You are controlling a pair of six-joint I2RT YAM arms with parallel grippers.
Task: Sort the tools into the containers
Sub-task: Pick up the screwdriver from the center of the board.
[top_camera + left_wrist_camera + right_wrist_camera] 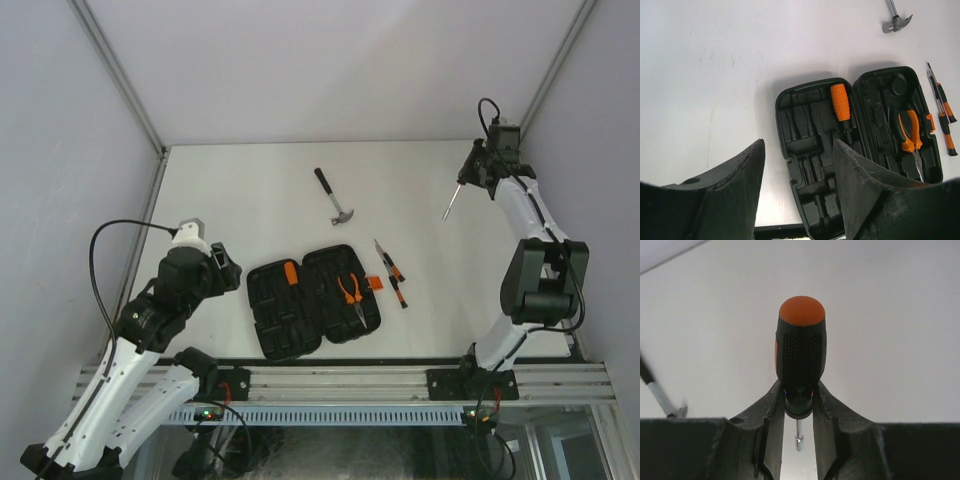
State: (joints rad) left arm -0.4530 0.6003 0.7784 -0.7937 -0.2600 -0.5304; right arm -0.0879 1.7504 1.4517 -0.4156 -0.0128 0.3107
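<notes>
Screwdriver [800, 360] with a ribbed black handle, orange end cap and steel shaft hangs well beyond and right of the open black plastic tool case [275, 320], clamped at its collar by the right gripper [799, 396]. Left gripper [799, 147] gapes empty just left of that case.

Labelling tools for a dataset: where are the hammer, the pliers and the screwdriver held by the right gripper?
hammer [330, 194]: top view, middle of its shaft.
pliers [910, 145]: left wrist view, orange handles near the pivot.
screwdriver [800, 360]: right wrist view, ribbed black handle.
</notes>
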